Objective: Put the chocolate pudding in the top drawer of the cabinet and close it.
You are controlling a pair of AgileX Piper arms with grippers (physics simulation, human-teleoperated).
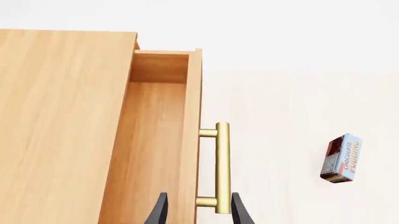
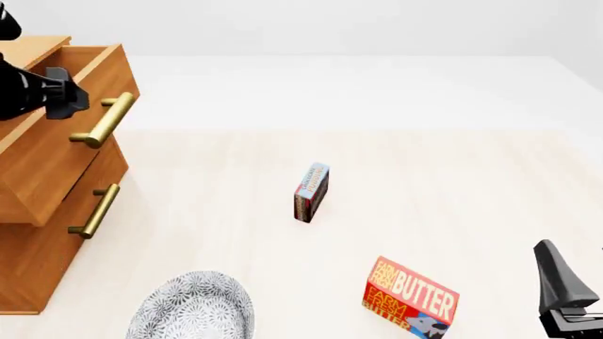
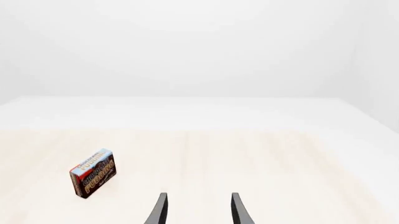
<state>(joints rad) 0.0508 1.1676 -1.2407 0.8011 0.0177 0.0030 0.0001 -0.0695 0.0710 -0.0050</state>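
1. While the left gripper (image 1: 198, 210) stood at the top drawer (image 1: 163, 140), its two dark fingers (image 1: 160, 211) were spread apart, one on either side of the brass bar handle (image 1: 223, 165); neither finger visibly touched the bar in the left wrist view.
2. The handle sat on the drawer's front panel, and the drawer was pulled out from the cabinet (image 2: 38, 212), its wooden interior exposed and holding nothing visible.
3. In the front view, the left gripper (image 2: 56, 95) appeared as a dark body just behind the top drawer's handle (image 2: 104, 120), at the upper left of the scene.
4. Below it, the lower drawer (image 2: 56, 233) was pushed in flush, with its own brass handle (image 2: 95, 210) on the front.
5. The right gripper (image 3: 198, 210) hung low over the tabletop (image 3: 281, 168), fingers (image 3: 238, 210) apart and clamped on nothing; in the front view only part of it (image 2: 560, 282) showed at the lower right edge.
6. The chocolate pudding (image 2: 311, 192) stood on one narrow edge near the middle of the tabletop, well apart from the cabinet and from both grippers; its light blue face and dark brown side were also visible in the right wrist view (image 3: 92, 173) and the left wrist view (image 1: 341, 158).
7. A red butter box (image 2: 411, 298) lay on the tabletop nearer the camera, between the pudding and the right gripper.
8. A patterned grey-and-white bowl (image 2: 193, 311) sat at the near edge, beside the foot of the cabinet.
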